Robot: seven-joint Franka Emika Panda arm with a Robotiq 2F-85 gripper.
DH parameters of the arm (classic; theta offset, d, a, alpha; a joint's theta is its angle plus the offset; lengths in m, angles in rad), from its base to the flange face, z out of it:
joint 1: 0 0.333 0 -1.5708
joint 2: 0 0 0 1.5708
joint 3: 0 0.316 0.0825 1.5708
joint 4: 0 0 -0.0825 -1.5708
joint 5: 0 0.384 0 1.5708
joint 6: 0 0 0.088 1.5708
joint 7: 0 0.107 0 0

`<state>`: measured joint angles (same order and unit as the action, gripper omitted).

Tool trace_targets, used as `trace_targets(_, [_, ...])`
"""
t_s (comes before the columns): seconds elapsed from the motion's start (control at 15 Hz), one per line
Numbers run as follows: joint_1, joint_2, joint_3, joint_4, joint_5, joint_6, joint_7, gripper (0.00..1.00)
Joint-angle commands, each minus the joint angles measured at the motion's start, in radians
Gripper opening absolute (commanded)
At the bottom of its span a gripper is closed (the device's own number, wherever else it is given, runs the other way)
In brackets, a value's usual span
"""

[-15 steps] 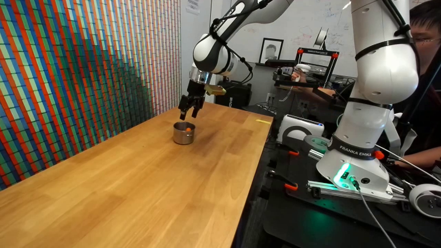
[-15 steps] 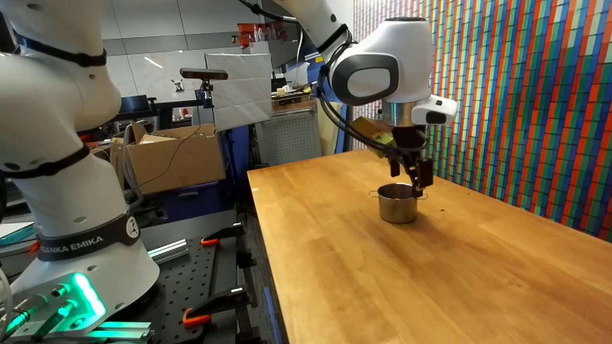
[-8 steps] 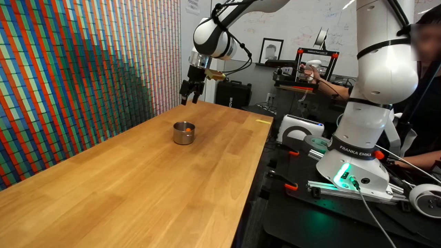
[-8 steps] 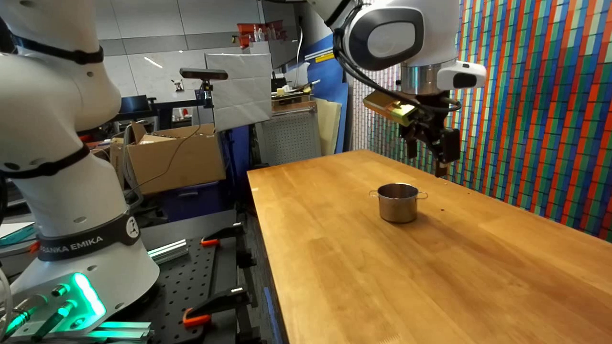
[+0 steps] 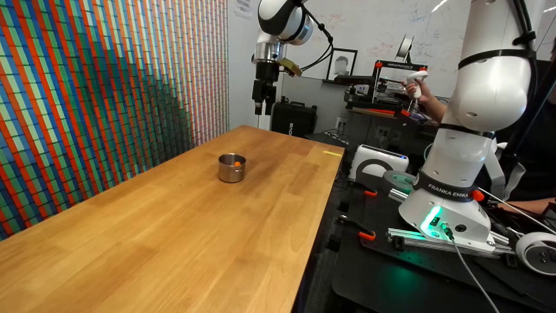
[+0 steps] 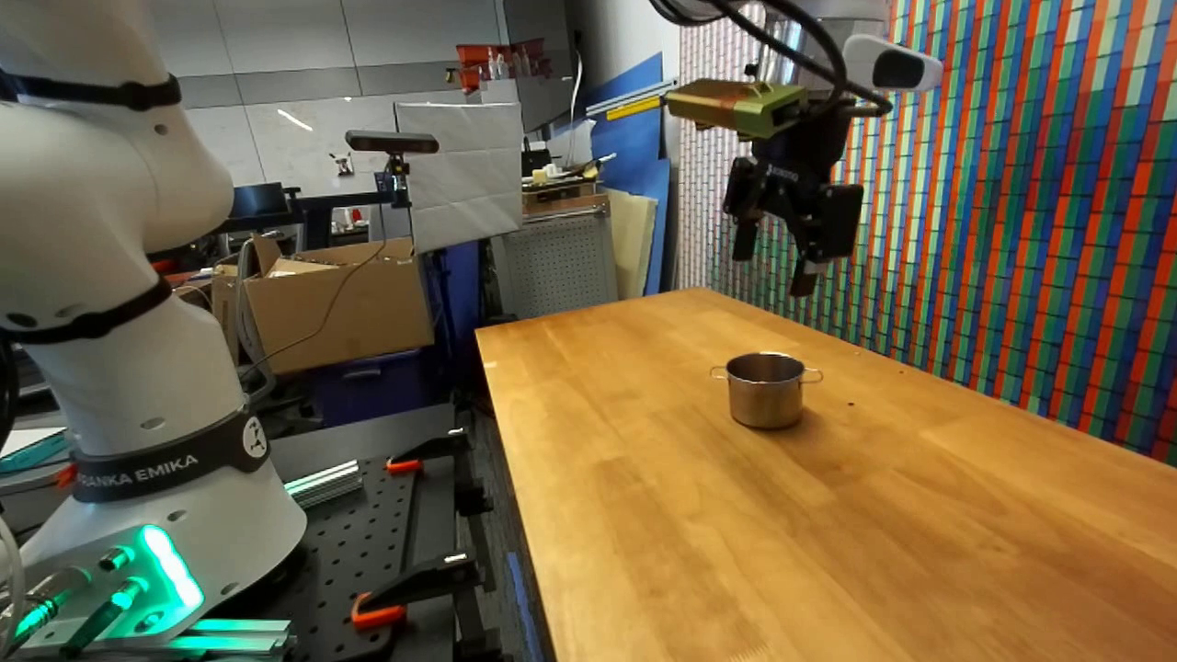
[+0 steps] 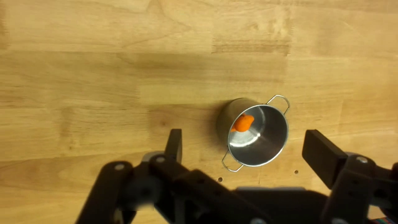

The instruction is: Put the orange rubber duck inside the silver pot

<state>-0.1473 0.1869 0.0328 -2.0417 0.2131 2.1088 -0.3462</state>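
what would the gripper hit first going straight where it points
Probably the wooden table, since in an exterior view the gripper points down beside the silver pot; depth is unclear, so it might clip the pot.

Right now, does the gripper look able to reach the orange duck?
Probably yes: the open gripper hangs higher than the uncovered silver pot, though its wall beside the orange duck could hinder gripping.
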Motion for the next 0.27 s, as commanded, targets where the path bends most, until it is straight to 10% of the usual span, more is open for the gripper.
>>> trace_targets(0.0, [0.019, -0.016, -0.024, -0.002, 0.003, -0.016, -0.006, 1.0])
trace_targets(0.2, [0.02, -0.03, -0.026, -0.013, 0.002, -0.023, -0.009, 1.0])
